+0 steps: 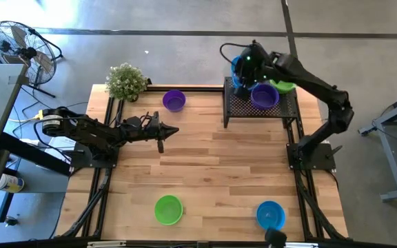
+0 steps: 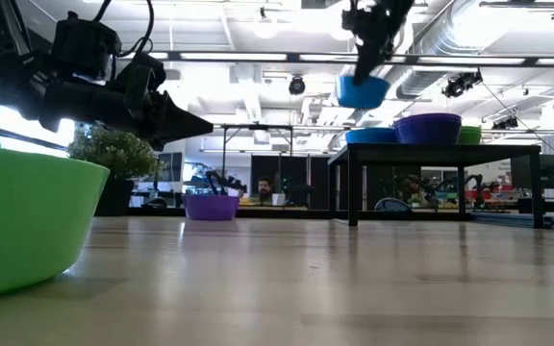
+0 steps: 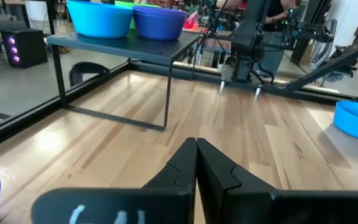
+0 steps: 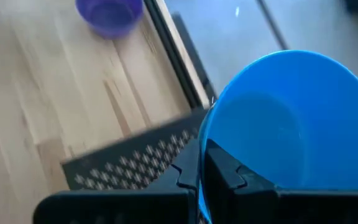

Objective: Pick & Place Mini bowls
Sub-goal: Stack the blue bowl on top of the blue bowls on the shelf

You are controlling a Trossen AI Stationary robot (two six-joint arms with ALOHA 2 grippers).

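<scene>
The right claw point(image 2: 365, 60) is pinching the rim of a small bright blue plastic bowl point(image 2: 362, 91) and holding it in the air above the black mesh metal stand point(image 1: 260, 105) at about one o'clock on the wooden desk point(image 1: 205, 172); its fingers are closed on the edge so the bowl hangs tilted, presumably to clear the bowls already parked there. On that stand a purple plastic bowl point(image 1: 265, 96), a lime green bowl point(image 1: 283, 86) and another blue bowl point(image 2: 371, 135) are sitting close together. The left claw point(image 1: 171, 131), pressed fully shut and carrying nothing, is hovering near nine o'clock, apparently staying out of the way. More bowls are waiting on the desk: a purple one point(image 1: 174, 100) at eleven beside the small potted green plant point(image 1: 125, 81), a lime green one point(image 1: 168, 209) at seven, a blue one point(image 1: 270, 213) at five.
</scene>
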